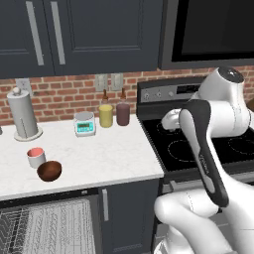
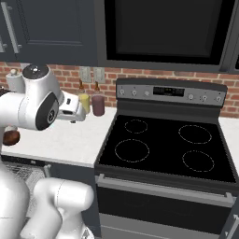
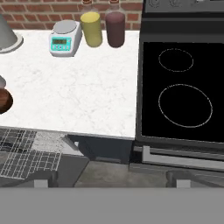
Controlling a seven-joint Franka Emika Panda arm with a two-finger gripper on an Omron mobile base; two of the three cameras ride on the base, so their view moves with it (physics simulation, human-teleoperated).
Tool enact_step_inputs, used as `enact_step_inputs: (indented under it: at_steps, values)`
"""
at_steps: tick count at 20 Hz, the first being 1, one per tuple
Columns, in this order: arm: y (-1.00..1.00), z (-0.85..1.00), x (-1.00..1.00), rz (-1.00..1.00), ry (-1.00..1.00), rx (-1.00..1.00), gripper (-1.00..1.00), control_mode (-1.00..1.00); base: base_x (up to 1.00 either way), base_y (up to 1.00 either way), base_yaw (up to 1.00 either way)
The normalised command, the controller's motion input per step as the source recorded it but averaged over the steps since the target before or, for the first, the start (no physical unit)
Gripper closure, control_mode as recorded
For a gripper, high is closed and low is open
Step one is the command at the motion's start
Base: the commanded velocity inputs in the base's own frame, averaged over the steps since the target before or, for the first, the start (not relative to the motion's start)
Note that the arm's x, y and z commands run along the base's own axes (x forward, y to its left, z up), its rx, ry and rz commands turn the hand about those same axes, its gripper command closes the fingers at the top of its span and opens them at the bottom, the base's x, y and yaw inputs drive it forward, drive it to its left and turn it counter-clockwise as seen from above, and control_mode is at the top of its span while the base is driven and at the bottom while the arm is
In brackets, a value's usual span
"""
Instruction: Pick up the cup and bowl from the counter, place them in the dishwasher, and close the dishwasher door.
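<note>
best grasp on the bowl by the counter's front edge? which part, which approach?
Pinch the bowl by its rim, coming from above. It sits upright and open-topped on the counter, and its rounded glossy sides give nothing flat to clamp. Take the rim on the side away from the cup, which stands close behind it.

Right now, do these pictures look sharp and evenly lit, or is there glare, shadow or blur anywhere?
Left base view: even flat light, soft faint shadows under the cup and bowl, slightly soft overall. Right base view: the stove top is matte black, without glare. Hand view: the claw tips look blurry, and the counter is bright but not washed out.
</note>
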Motion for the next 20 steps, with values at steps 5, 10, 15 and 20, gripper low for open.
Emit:
enact_step_inputs:
  at_steps: [5, 10, 15, 20]
  values:
    - [0.00, 0.00, -0.41, 0.00, -0.03, 0.00, -1.00, -1.00, 0.00, 0.00, 0.00]
    - [0.00, 0.00, -0.08, 0.00, 0.01, 0.00, -1.00, -1.00, 0.00, 0.00, 0.00]
    - [0.00, 0.00, -0.46, 0.00, 0.00, 0.00, -1.00, -1.00, 0.00, 0.00, 0.00]
    - [0.00, 0.00, -0.08, 0.00, -0.01, 0.00, -1.00, 1.00, -0.28, 0.00, 0.00]
